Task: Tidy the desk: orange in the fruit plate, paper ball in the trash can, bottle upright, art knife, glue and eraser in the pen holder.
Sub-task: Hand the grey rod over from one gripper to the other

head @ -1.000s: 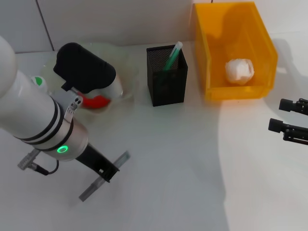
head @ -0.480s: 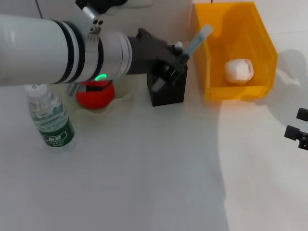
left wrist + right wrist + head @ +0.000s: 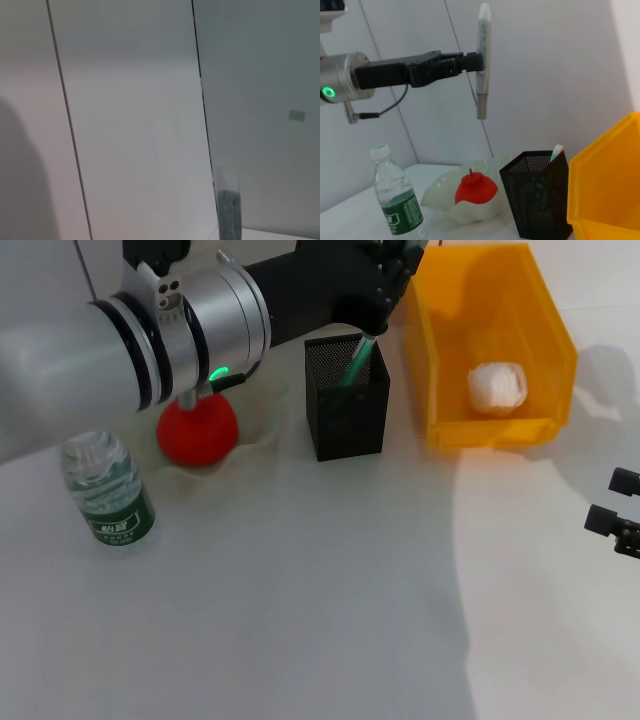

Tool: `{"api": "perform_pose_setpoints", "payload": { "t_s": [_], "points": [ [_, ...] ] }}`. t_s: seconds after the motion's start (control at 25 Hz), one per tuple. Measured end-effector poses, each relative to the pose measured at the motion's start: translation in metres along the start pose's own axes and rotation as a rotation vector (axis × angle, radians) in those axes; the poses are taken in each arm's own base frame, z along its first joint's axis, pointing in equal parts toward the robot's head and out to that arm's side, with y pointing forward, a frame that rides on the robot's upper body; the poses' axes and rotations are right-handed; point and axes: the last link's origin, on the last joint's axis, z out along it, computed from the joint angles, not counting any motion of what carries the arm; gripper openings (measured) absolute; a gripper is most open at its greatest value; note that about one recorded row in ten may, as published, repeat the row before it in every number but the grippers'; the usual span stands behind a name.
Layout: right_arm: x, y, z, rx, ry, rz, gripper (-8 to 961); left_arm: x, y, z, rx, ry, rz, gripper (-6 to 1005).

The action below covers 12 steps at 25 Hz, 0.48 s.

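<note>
I am seeing a green label with white characters on the bottle [image 3: 108, 498], also showing from my right wrist [image 3: 398, 208], but I am not managing to read them.

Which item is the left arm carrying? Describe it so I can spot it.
Start at the black mesh pen holder beside the yellow bin. High above it, the left tool grips a slim grey art knife, hanging vertical, unlike the green-tipped stick already inside the holder.

Left tool [image 3: 392, 262] — frame edge crops it — hides the art knife.
</note>
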Motion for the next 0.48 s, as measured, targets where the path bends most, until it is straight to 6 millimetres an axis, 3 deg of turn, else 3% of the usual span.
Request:
{"api": "perform_pose_setpoints", "payload": {
  "t_s": [0.16, 0.2, 0.4, 0.48],
  "points": [
    [0.000, 0.000, 0.004, -0.008, 0.001, 0.004, 703, -0.011, -0.005, 0.005, 0.004, 0.032, -0.015, 119],
    [0.000, 0.000, 0.005, -0.010, 0.000, 0.004, 703, -0.027, -0.013, 0.011, 0.008, 0.117, -0.010, 119],
    [0.000, 0.000, 0.006, -0.013, 0.001, 0.003, 702, -0.032, -0.016, 0.013, 0.004, 0.146, -0.003, 119],
    [-0.001, 0.000, 0.008, -0.018, -0.002, 0.007, 702, -0.051, -0.020, 0.014, -0.012, 0.240, 0.051, 119]
  ]
}}
